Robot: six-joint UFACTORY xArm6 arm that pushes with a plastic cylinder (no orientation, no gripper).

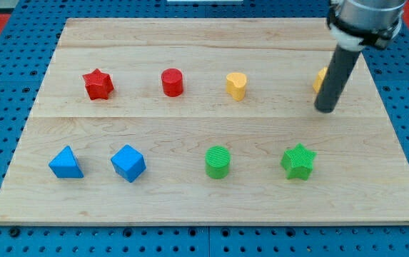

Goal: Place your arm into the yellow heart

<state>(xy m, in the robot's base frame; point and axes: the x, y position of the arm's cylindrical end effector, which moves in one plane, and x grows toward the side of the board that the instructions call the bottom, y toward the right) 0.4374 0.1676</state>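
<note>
The yellow heart (237, 85) sits in the far row of the tabletop (190, 200), right of centre, well to the left of my tip (326, 109). There is no claw on this arm, only a straight dark rod, so nothing stands apart or together or clamps on anything. My tip rests on the wood at the right of the far row, clear of the heart, with bare wood between the two. Just behind the rod, a second yellow block (320, 79) peeks out at its left edge (its shape cannot be made out, since the rod covers most of it); it lies very close to the rod, though whether they touch I cannot tell. Left of the heart in the same row stand a red cylinder (172, 82) and, further left, a red star (98, 84). The near row holds, from left to right, a blue triangular block (66, 163), a blue cube (128, 163), a green cylinder (218, 161) and a green star (298, 160), the last lying nearer than my tip and slightly to its left.
</note>
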